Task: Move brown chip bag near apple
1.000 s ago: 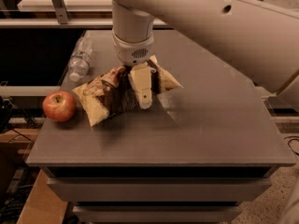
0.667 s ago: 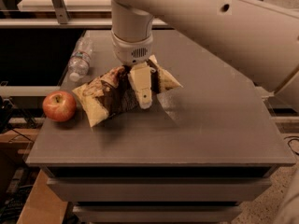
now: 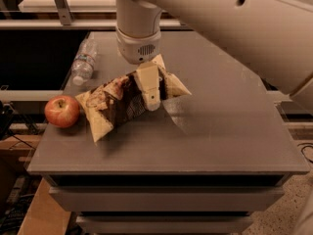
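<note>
Open hand at brown chip bag, nr apple, label illegible

The single camera stands high in front of the table and looks steeply down across it toward the far edge. It is near enough that the tabletop fills most of the frame, with the drawer fronts along the bottom. The arm enters from the upper right, and the gripper sits just left of and above centre, at the brown chip bag.
</note>
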Controlling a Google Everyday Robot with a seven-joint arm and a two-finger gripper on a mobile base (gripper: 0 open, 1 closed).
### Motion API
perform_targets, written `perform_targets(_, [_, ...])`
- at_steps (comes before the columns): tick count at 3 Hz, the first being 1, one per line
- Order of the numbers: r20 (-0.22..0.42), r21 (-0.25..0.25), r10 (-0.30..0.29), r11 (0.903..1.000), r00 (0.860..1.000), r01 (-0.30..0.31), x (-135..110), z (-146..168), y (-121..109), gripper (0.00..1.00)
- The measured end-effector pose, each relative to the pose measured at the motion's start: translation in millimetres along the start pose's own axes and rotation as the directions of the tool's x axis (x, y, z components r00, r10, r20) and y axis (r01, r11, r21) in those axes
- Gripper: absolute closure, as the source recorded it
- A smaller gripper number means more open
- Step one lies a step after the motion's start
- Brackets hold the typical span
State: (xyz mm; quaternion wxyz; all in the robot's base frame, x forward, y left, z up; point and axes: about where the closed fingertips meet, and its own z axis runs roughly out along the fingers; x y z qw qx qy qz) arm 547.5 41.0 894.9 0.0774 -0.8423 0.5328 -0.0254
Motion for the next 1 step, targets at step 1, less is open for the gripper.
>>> perform_targets(1, [0.004, 0.009, -0.015, 0.9998, 1.000, 0.015, -3.5, -11.2, 0.7, 0.00])
